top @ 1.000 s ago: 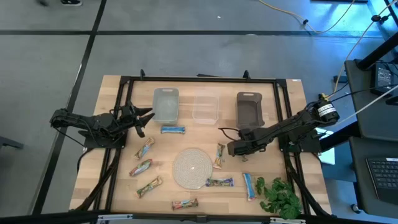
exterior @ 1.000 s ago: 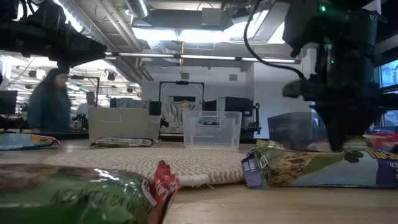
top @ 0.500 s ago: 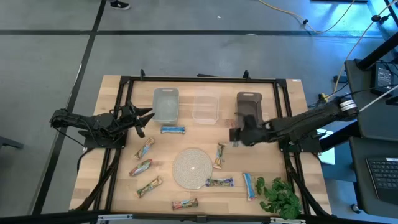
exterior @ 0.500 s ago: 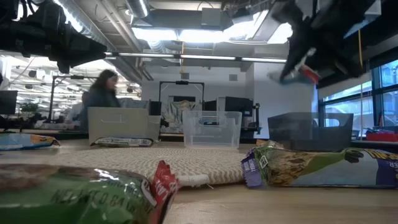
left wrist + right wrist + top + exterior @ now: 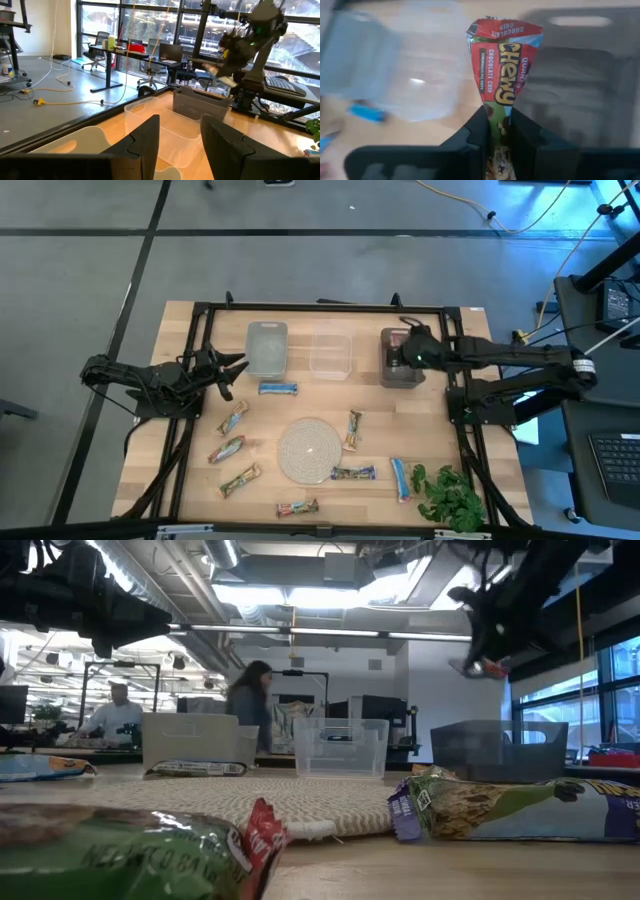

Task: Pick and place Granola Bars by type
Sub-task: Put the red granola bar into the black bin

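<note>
My right gripper (image 5: 404, 346) hovers over the dark grey bin (image 5: 401, 368) at the far right and is shut on a red chewy granola bar (image 5: 502, 70); the low view shows it raised high (image 5: 487, 648). My left gripper (image 5: 236, 366) waits open beside the pale grey bin (image 5: 266, 348), touching nothing (image 5: 180, 145). Several other bars lie flat on the table: a blue one (image 5: 278, 388), tan-green ones (image 5: 233, 418) (image 5: 240, 479), and others around the round woven mat (image 5: 308, 450). My right gripper pinches the red bar between its two fingers at one end of the wrapper (image 5: 497, 114). The rest of the bar sticks out past the fingertips, its crimped far end (image 5: 504, 27) free. The bar is lifted clear, above the dark bin.
Three bins stand in a row along the far side: pale grey, clear (image 5: 331, 352), dark grey. A leafy plant sprig (image 5: 450, 495) lies at the near right corner. The black frame rails (image 5: 200, 330) border the table. People move in the room behind.
My right gripper has risen from the table to the right of the mat, carrying the red bar lifted clear, and swung toward the far edge until it is over the dark grey bin. The left arm has kept still.
</note>
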{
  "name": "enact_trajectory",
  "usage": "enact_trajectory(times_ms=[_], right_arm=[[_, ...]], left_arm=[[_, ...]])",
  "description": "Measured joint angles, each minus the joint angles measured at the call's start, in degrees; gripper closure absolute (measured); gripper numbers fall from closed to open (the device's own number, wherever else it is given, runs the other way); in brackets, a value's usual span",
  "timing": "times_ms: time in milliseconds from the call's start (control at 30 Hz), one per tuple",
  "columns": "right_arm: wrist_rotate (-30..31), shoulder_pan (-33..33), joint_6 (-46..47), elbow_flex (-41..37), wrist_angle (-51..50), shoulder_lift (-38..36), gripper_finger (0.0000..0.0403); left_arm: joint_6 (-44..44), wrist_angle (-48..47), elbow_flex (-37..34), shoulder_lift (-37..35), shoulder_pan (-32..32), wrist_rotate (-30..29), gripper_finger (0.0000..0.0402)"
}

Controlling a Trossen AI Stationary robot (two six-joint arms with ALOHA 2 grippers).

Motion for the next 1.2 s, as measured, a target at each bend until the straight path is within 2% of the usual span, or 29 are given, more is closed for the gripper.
enact_trajectory(times_ms=[167, 400, 867, 1200], right_arm=[[-2.72, -6.95, -3.13, 0.00, -3.85, 3.35, 0.0340], [-3.93, -11.67, -6.77, 0.00, -3.45, 10.16, 0.0339], [-4.04, -12.68, -7.06, -0.02, -2.45, 24.16, 0.0338], [-5.00, -12.68, -9.10, -0.02, 0.11, 25.39, 0.0337]], left_arm=[[0.00, 0.00, -0.01, 0.00, 0.00, 0.00, 0.0265], [-0.01, 0.00, 0.00, 0.00, 0.02, 0.00, 0.0265], [-0.02, 0.00, 0.01, 0.00, 0.01, 0.00, 0.0265], [0.02, 0.00, 0.01, 0.00, 0.00, 0.00, 0.0265]])
